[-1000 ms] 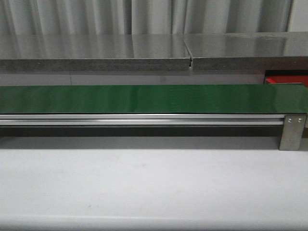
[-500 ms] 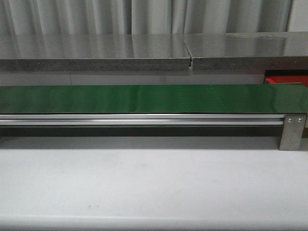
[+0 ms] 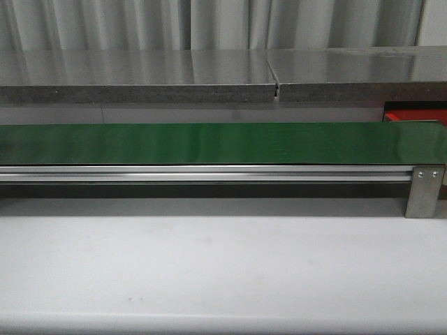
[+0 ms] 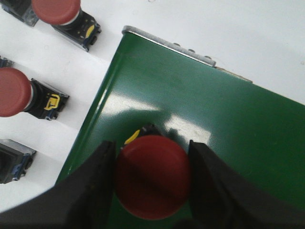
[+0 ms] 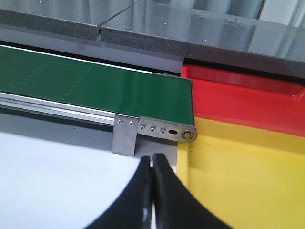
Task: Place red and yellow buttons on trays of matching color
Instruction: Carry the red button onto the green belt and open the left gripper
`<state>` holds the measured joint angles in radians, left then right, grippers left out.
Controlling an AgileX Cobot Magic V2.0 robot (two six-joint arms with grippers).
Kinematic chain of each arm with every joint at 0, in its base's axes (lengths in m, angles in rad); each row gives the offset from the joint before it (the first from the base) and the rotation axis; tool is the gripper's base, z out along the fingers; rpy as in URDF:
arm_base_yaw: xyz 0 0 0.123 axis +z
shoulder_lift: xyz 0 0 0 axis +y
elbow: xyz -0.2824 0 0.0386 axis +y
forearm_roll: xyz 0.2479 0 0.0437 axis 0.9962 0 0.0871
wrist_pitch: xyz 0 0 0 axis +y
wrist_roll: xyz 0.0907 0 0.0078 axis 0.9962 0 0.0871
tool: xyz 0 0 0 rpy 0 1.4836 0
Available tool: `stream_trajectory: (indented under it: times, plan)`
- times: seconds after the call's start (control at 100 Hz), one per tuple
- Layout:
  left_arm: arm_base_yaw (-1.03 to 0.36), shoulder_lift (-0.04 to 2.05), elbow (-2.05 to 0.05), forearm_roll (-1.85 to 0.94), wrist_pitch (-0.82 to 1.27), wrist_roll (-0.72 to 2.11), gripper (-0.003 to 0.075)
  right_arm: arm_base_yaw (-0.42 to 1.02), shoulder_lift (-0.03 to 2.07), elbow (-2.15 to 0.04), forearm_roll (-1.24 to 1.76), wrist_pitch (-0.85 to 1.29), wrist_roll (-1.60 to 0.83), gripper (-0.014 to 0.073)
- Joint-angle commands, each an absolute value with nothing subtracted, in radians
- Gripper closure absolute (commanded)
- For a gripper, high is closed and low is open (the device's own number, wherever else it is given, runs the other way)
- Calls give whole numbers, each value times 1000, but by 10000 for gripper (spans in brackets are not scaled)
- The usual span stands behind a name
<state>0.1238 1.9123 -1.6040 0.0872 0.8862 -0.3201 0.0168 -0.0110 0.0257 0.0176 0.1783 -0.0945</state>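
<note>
In the left wrist view my left gripper [image 4: 152,149] is shut on a red button [image 4: 152,179], its glossy cap between both jaws, over the end of the green belt [image 4: 224,119]. Two more red buttons [image 4: 55,9] [image 4: 12,91] lie on the white surface beside the belt. In the right wrist view my right gripper [image 5: 153,158] is shut and empty above the white table, next to a yellow tray [image 5: 248,181]. A red tray [image 5: 238,95] lies beyond the yellow one, past the belt's end [image 5: 95,81]. No yellow button shows. Neither gripper shows in the front view.
The front view shows the long green belt [image 3: 209,143] with nothing on it, its metal rail and bracket [image 3: 424,192], a grey shelf [image 3: 140,77] behind, and a strip of the red tray [image 3: 413,113] at far right. Another dark button base [image 4: 12,160] lies beside the belt.
</note>
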Motion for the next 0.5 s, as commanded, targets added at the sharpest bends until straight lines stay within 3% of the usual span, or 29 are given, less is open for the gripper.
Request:
stream_trajectory:
  times: [0.0,0.12,0.22,0.3,0.49]
  plan:
    - [120,1876,-1631,81,892,-323,619,21,-30,4,14,96,-97,662]
    - [119,1876,-1649,76,908,-315,417,21,-30,4,14,96,-97,662]
    - [119,1876,-1668,48,916,-269,198,21,-30,4,14,96,-97,662]
    - [119,1876,-1690,44,924,-267,87,21,-30,4,14,96,-97,662]
    - [119,1870,-1748,43,952,-252,82,21,-30,4,14,96,-97,662]
